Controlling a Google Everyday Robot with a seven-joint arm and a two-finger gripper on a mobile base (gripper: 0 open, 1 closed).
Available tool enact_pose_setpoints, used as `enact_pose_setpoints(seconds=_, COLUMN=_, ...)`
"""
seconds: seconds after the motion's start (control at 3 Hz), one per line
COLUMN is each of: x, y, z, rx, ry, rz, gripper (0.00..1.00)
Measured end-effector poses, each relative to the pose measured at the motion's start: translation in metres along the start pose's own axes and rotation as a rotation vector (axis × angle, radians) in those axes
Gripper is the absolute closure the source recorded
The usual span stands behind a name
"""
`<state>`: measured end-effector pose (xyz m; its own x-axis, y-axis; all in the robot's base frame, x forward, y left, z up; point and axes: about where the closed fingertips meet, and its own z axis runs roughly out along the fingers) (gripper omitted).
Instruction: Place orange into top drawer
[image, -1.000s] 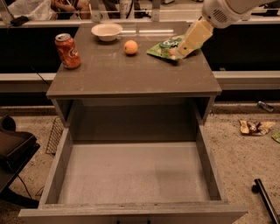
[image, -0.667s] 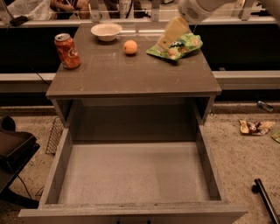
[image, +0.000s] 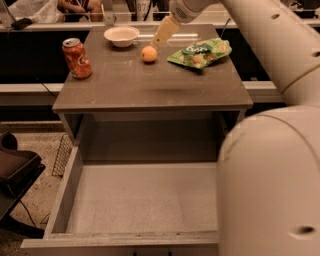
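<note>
the gripper (image: 164, 34) is up at the back of the cabinet top (image: 150, 87), a pale tapered shape slanting down and to the left from the wrist at the top edge of the view. honestly can't tell from this angle whether it's spread or pressed together, it just reads as one pale wedge. the arm (image: 272, 47) is huge in the shot: a fat white segment fills the lower right corner, then another runs up along the right side and bends over toward the top middle where the wrist sits. the orange (image: 149, 53) is just below and a bit left of the gripper's tip, sitting on the cabinet top, close to the tip but apart from it as far as i can see. a white bowl (image: 121, 36) is just to the left of the gripper at the back edge, and a green snack bag (image: 200, 53) lies just to the right of the orange. the orange-red soda can (image: 77, 58) stands upright well off to the left. the top drawer (image: 145, 200) is pulled wide open toward the camera under the cabinet top, its pale grey floor showing, well apart from the orange.
</note>
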<state>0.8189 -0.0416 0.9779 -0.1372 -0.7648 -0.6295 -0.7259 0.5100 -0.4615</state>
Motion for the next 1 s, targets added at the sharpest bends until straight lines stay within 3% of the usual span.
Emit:
enact_pose_setpoints(seconds=0.33, x=-0.003, y=0.001, z=0.041, rx=-0.027, ry=-0.001, rz=0.039, gripper=0.00)
enact_pose_setpoints(seconds=0.67, x=-0.003, y=-0.001, z=0.050, rx=-0.028, ry=-0.004, rz=0.047, gripper=0.00)
enact_pose_setpoints(seconds=1.0, x=0.003, y=0.009, z=0.073, rx=-0.077, ry=-0.033, rz=0.089, gripper=0.00)
